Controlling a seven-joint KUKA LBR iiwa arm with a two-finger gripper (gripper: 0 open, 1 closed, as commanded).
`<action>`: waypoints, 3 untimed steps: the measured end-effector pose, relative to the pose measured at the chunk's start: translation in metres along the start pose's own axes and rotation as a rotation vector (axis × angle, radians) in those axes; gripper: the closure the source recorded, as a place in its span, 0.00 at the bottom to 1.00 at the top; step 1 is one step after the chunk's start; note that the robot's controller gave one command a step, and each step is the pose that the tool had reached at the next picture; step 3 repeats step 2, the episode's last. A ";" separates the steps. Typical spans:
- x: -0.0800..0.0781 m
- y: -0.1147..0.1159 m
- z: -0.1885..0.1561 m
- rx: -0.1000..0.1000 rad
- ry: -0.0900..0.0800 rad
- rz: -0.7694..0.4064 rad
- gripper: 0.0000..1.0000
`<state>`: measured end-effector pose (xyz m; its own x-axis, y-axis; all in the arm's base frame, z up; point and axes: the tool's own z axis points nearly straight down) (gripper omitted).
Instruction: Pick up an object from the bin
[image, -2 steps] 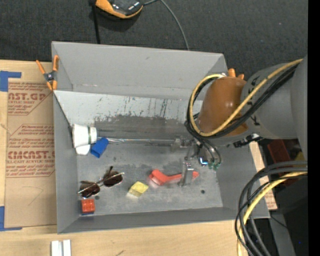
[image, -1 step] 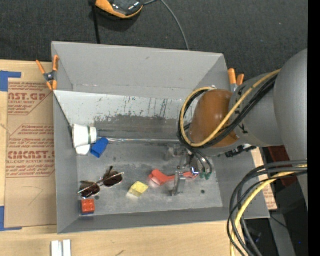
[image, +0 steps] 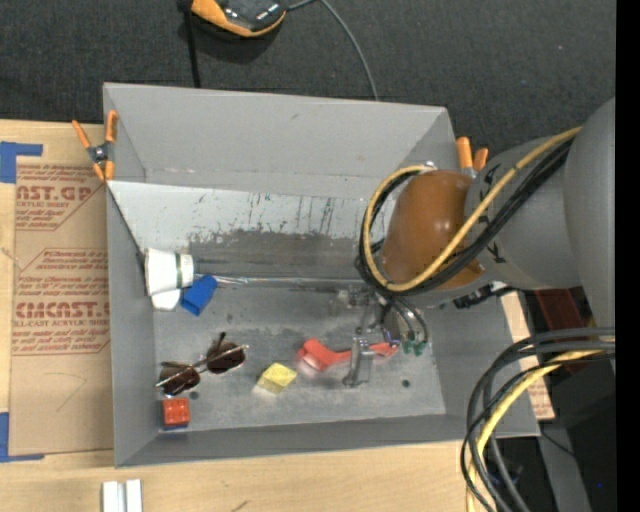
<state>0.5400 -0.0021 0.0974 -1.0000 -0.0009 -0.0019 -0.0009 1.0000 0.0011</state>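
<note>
Lower right of bin (image: 270, 215), gripper (image: 357, 368) just beside red object (image: 318, 355).

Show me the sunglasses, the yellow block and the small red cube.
sunglasses (image: 203, 367), camera view, bridge between lenses.
yellow block (image: 276, 378), camera view, top face.
small red cube (image: 175, 412), camera view, top face.

Bin (image: 270, 215) – matt grey metal, scuffed floor; sunglasses (image: 200, 366) – glossy dark lenses; yellow block (image: 276, 378) – matt.

Arm (image: 440, 240) in from right, claw (image: 357, 368) pointing down
</note>
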 end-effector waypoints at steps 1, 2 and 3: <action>0.002 0.010 0.018 -0.001 0.005 0.209 0.00; 0.012 0.013 0.027 -0.001 -0.001 0.476 1.00; 0.012 0.013 0.027 -0.001 -0.001 0.476 1.00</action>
